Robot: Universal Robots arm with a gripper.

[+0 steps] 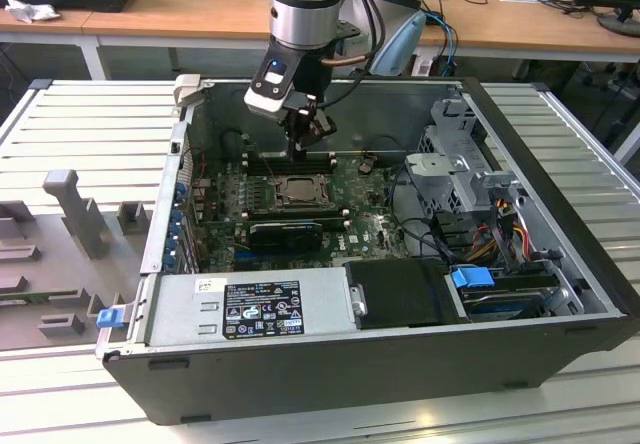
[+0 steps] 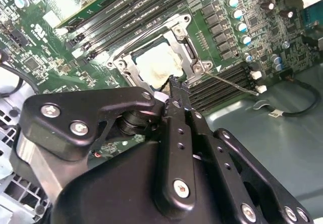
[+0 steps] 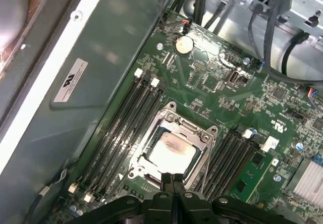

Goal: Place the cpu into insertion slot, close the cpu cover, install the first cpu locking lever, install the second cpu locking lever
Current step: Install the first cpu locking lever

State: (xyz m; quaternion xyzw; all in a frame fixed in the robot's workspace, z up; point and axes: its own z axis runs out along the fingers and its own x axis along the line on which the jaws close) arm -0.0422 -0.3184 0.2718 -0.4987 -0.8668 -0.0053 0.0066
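gripper (image 3: 172, 177) pinched closed, nothing betw. tips | tips hang right over one edge of cpu cover (image 3: 187, 125) | cover lies flat round cpu (image 3: 169, 151)

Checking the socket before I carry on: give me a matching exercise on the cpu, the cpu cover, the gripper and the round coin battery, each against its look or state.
1 cpu
2 cpu cover
3 gripper
4 coin battery

A shut, at the metal frame's edge
B round, silvery, on the green board
C pale square showing through a cut-out
D metal frame lying around the chip

Pairs: 1-C, 2-D, 3-A, 4-B
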